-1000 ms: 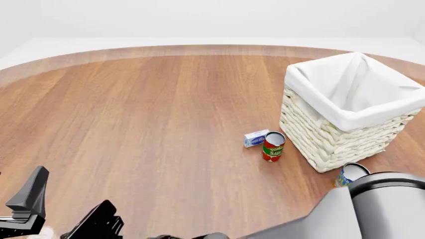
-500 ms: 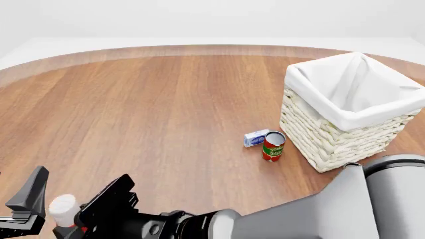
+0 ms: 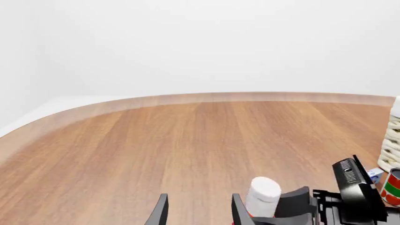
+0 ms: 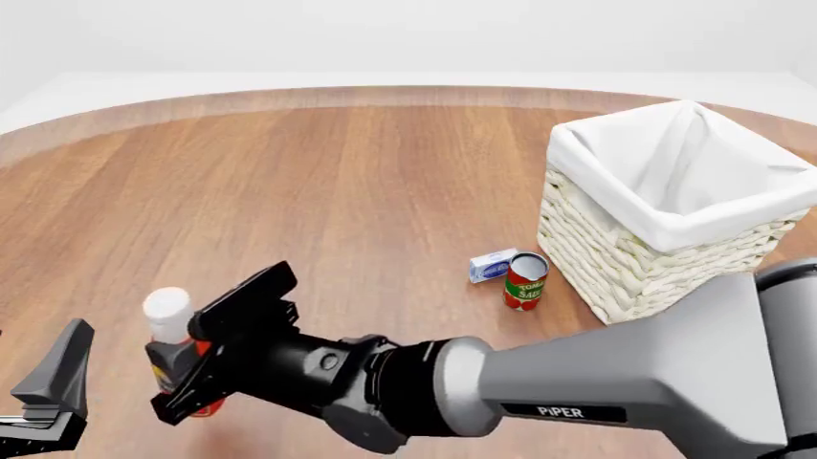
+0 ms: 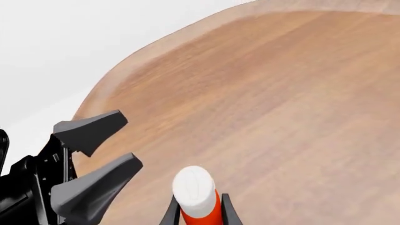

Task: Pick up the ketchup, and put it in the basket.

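Observation:
The ketchup (image 4: 167, 316), a small red bottle with a white cap, is held up off the table at the near left. My right gripper (image 4: 194, 361) is shut on its red body, with the arm reaching across from the right. In the right wrist view the ketchup cap (image 5: 195, 189) sticks up between the two fingers. My left gripper (image 3: 198, 214) is open and empty just left of the ketchup (image 3: 262, 194). Only one of its fingers (image 4: 56, 375) shows in the front view. The cream woven basket (image 4: 634, 260) with its white liner stands at the far right.
A red-and-green tomato sauce can (image 4: 525, 280) and a small blue-and-white box (image 4: 492, 265) sit just left of the basket. My right arm's grey body (image 4: 638, 382) spans the near edge of the table.
My right gripper has risen from the bottom edge and moved away from me, carrying the ketchup. The arm now hides the blue-and-yellow can seen earlier. The left gripper has not moved.

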Robot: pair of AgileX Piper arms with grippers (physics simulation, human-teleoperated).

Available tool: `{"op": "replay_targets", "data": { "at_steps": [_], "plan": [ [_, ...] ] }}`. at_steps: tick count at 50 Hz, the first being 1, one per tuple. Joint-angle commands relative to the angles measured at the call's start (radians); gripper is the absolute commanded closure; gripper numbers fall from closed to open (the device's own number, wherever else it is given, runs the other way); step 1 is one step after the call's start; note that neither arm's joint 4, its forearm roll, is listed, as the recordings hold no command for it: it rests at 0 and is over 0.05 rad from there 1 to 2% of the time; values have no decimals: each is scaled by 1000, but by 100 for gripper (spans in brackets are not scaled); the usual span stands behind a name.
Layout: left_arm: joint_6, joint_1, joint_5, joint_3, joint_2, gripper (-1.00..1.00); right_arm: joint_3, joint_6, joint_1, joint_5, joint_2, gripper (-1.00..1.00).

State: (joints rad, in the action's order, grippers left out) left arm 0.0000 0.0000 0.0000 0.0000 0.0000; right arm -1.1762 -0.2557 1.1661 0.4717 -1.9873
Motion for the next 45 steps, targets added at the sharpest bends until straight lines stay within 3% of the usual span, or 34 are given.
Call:
{"op": "replay_targets", "data": {
  "at_steps": [1, 15, 27, 45],
  "plan": [
    [0, 0, 0, 0, 0, -100, -3, -1, -61, 6, 51, 100],
    [0, 0, 0, 0, 0, -100, 34, 8, -139, 28, 143, 100],
    [0, 0, 0, 0, 0, -100, 82, 61, -224, 29, 247, 100],
    [0, 0, 0, 0, 0, -100, 135, 83, -340, 31, 359, 100]
  ]
}}
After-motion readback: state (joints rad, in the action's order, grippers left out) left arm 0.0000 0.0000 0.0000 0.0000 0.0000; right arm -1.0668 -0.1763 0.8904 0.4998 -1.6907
